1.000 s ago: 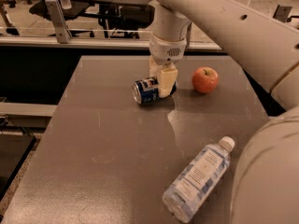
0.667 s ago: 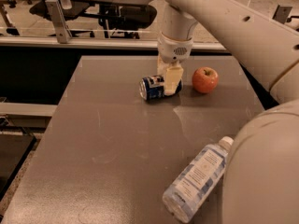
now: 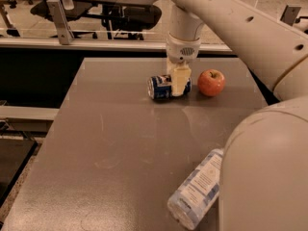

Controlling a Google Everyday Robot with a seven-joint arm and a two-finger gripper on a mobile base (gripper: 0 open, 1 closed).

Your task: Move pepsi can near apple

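The pepsi can, dark blue with a silver end, lies on its side on the grey table toward the back. My gripper comes down from above and its pale fingers are opening around the can's right part. The apple, round and orange-red, sits on the table just right of the gripper, a small gap away from the can.
A clear plastic water bottle lies on its side at the front right, partly hidden by my arm's large white body. Beyond the table's far edge are a rail and office chairs.
The gripper and the can have shifted to the right, closing the gap to the apple. The apple and the bottle have stayed in place.
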